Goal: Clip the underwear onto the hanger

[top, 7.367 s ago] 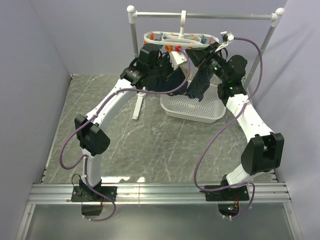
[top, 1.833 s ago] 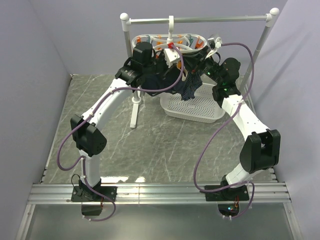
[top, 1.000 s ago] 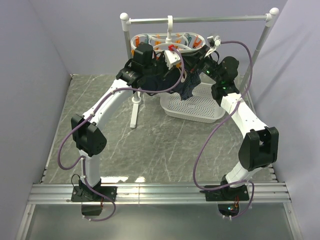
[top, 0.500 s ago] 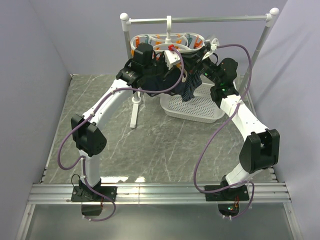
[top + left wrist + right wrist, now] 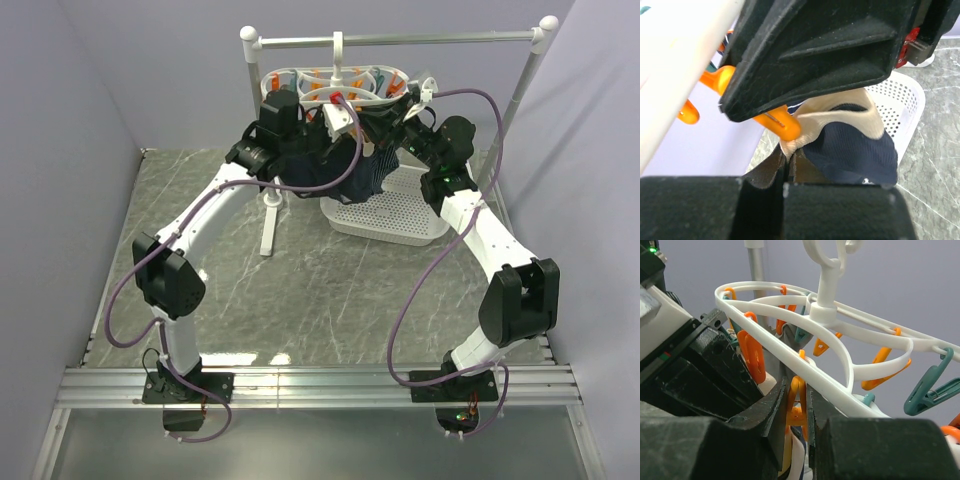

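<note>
In the left wrist view the underwear (image 5: 852,150) hangs as dark navy fabric with a beige waistband (image 5: 837,114). My left gripper (image 5: 789,161) is shut on a bunched corner of that waistband, right under an orange clothespin (image 5: 781,126) that touches it. The white looped hanger (image 5: 805,362) hangs from the rail with orange and teal pins. My right gripper (image 5: 797,407) is shut on an orange clothespin (image 5: 798,397) that dangles from the hanger's loop, squeezing its handles. From above, both grippers (image 5: 352,128) (image 5: 392,118) meet below the hanger (image 5: 335,85), and the arms largely hide the underwear.
A grey metal rail stand (image 5: 400,40) carries the hanger. A white perforated basket (image 5: 405,218) sits on the marble table under the right wrist. A navy pinstriped cloth (image 5: 370,182) hangs between the grippers above the basket. The stand's leg (image 5: 268,215) is by the left arm.
The left elbow has swung left, with the waistband still held up at the pins. The right gripper has stayed on its clothespin, barely moving.
</note>
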Motion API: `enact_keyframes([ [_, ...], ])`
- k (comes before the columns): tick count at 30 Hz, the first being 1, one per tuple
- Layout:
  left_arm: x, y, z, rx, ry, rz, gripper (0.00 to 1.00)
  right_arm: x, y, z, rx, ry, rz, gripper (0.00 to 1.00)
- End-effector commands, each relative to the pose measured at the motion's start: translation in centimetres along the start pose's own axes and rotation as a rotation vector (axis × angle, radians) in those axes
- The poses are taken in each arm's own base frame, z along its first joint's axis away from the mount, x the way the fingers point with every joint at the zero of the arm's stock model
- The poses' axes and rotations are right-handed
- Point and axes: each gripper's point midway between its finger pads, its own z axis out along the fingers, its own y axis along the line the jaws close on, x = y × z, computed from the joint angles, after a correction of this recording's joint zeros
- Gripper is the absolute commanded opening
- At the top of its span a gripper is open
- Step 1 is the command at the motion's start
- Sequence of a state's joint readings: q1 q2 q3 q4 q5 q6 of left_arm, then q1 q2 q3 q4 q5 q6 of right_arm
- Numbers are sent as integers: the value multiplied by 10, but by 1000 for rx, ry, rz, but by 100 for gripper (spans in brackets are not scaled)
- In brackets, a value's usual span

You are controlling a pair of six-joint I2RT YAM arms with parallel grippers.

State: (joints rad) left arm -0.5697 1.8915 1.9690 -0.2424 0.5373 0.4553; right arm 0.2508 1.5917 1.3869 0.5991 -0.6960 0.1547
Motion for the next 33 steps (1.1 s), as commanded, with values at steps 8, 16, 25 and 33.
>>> enact_keyframes([
  [8, -58, 14, -24, -53, -150, 74, 0, -6, 29, -3, -123, 23, 38, 0],
  [16, -59, 15, -26, -61, -161, 88, 0, -5, 26, -2, -125, 36, 74, 0],
  [25, -59, 13, -25, -58, -165, 90, 0, -7, 23, -2, -106, 32, 80, 32],
  [33, -51, 14, -23, -60, -144, 90, 0, -13, 22, -3, -90, 19, 90, 48],
])
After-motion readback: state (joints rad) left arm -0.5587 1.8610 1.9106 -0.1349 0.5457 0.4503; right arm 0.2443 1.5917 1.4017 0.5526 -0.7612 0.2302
